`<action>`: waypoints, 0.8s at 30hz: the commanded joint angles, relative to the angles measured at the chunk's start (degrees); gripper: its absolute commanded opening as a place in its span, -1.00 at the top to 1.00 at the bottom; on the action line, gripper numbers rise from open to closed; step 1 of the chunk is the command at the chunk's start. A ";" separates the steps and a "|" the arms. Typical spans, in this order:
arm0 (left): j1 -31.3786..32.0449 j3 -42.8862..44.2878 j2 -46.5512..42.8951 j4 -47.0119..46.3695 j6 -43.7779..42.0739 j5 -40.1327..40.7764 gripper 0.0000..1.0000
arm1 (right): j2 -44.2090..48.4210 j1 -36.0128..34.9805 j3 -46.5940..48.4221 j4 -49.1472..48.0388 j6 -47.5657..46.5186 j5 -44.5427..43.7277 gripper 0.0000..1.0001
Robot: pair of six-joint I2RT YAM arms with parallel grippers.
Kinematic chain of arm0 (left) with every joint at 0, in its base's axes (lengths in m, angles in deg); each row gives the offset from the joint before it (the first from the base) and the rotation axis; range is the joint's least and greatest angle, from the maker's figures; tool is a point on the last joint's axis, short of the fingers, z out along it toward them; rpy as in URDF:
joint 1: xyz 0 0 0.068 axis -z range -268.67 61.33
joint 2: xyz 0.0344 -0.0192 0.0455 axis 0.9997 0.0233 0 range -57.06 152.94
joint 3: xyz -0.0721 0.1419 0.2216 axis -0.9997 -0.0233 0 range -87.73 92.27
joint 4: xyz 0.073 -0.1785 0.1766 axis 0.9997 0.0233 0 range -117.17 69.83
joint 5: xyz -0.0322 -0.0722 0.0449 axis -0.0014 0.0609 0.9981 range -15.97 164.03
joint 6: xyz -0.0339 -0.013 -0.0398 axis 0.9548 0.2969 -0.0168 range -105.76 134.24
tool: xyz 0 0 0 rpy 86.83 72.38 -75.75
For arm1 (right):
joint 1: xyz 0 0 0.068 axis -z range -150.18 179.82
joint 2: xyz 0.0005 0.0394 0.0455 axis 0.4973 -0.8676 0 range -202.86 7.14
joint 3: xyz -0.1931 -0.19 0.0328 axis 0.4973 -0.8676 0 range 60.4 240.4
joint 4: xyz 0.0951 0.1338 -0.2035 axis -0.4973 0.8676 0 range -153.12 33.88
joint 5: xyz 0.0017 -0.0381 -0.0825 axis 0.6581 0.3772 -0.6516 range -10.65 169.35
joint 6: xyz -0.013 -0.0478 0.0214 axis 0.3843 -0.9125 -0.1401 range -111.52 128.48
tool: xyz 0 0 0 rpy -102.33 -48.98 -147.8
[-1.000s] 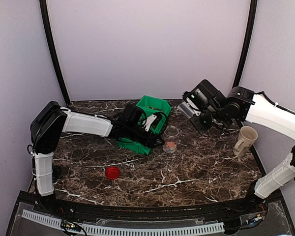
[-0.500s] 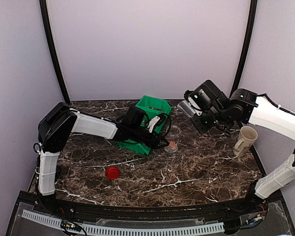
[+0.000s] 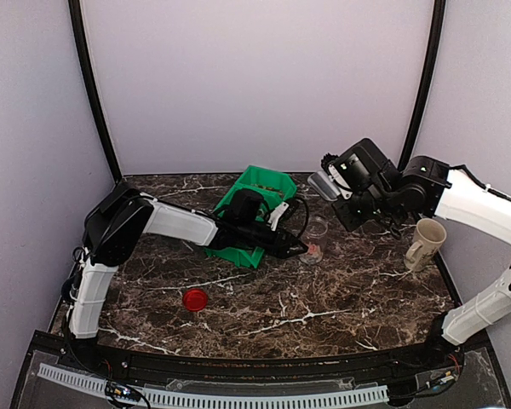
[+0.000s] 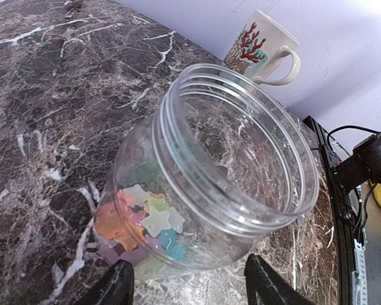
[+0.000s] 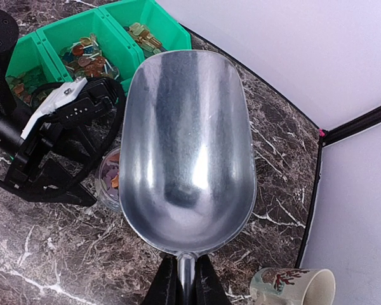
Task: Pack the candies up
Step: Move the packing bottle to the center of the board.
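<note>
A clear open jar stands on the marble with star-shaped candies in orange, white, green and blue at its bottom. My left gripper is shut on the jar's lower wall, one black finger on each side. More candies fill the green bin behind it. My right gripper is shut on the handle of an empty metal scoop, which hangs just right of the jar. In the top view the jar sits between the bin and the scoop.
A round red lid lies on the table at the front left. A cream mug with a red coral print stands at the right edge, also seen as the mug behind the jar. Black cables hang by the left wrist.
My left arm has reached farther right and the jar has moved right with it, away from the bin. The right arm with the scoop has stayed in place.
</note>
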 commanded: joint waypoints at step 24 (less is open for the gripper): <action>-4.01 -3.70 -20.80 15.45 -2.86 17.37 -0.70 | -6.57 0.00 7.54 -1.03 -4.58 6.60 1.00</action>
